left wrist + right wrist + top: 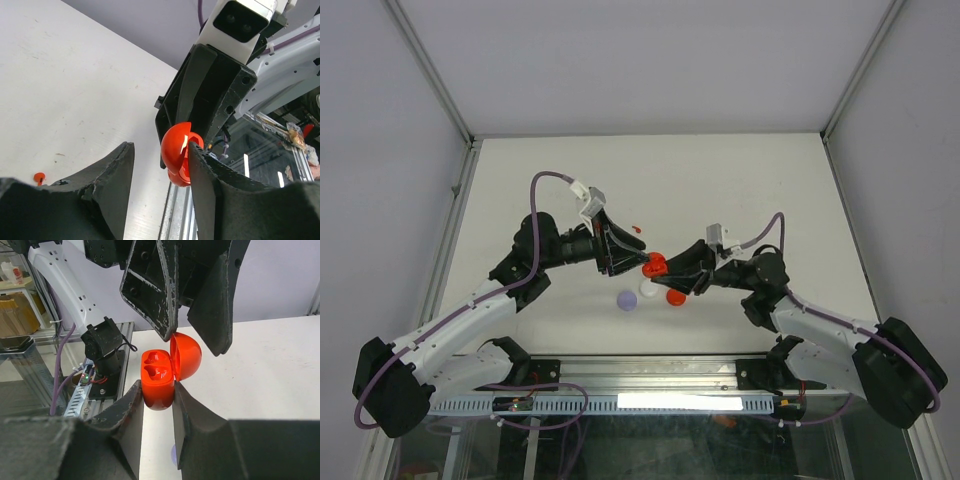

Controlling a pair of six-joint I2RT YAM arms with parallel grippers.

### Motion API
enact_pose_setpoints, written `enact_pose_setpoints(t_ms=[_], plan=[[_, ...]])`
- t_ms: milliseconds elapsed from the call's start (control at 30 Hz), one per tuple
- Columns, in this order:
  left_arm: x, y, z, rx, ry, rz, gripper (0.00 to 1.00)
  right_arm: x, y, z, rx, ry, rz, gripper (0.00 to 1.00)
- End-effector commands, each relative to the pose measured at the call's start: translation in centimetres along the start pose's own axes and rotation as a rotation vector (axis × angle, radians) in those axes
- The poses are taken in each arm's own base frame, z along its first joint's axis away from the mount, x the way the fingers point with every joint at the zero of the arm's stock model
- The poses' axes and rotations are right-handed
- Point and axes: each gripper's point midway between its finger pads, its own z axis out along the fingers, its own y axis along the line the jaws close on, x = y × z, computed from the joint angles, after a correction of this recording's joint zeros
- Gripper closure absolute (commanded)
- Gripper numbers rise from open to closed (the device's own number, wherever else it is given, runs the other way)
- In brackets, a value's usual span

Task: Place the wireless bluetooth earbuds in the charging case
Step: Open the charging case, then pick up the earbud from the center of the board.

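Red charging case (159, 377) — lid open | I see my right gripper (158, 390) clamped on its base | left gripper (160, 150) partly open — one finger by the lid

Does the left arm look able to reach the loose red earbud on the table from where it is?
Probably yes. The red earbud lies on the bare table well below the left hand, with nothing between them. That hand is open at the lid of the red case and carries nothing.
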Motion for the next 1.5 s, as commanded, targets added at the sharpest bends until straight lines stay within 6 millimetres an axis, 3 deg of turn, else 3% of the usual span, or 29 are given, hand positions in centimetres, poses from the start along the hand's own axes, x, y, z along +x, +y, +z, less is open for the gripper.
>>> enact_pose_setpoints(t_ms=[0,133,267,500,667,1067,1200,1467], plan=[[-2.4,-0.5,0.0,-0.016,-0.084,0.017,0.50,-1.2,-1.1,-0.4,0.081,-0.050,-0.095,1.00],[-2.6,1.4,-0.4,-0.133,-0.104,0.023,0.46,-0.3,-3.6,-1.8,0.249,-0.025,-0.131,1.00],[-1.1,4.8,-0.6,-0.288,-0.060,0.014,0.43,0.4,-5.2,-3.6,0.385,0.000,-0.158,1.00],[2.4,8.9,0.5,-0.396,0.055,-0.026,0.44,1.1,-6.2,-5.9,0.518,0.009,-0.166,1.00],[4.8,11.3,2.0,-0.423,0.157,-0.035,0.46,0.5,-6.4,-7.5,0.600,-0.046,-0.163,1.00],[11.5,17.5,5.3,-0.514,0.476,0.061,0.50,-0.2,-6.2,-9.3,0.674,-0.117,-0.153,1.00],[13.7,18.2,6.3,-0.496,0.592,0.105,0.51,-0.2,-6.4,-9.8,0.696,-0.125,-0.157,1.00],[15.5,19.5,7.3,-0.490,0.730,0.170,0.56,-0.4,-6.3,-10.1,0.708,-0.133,-0.168,1.00]])
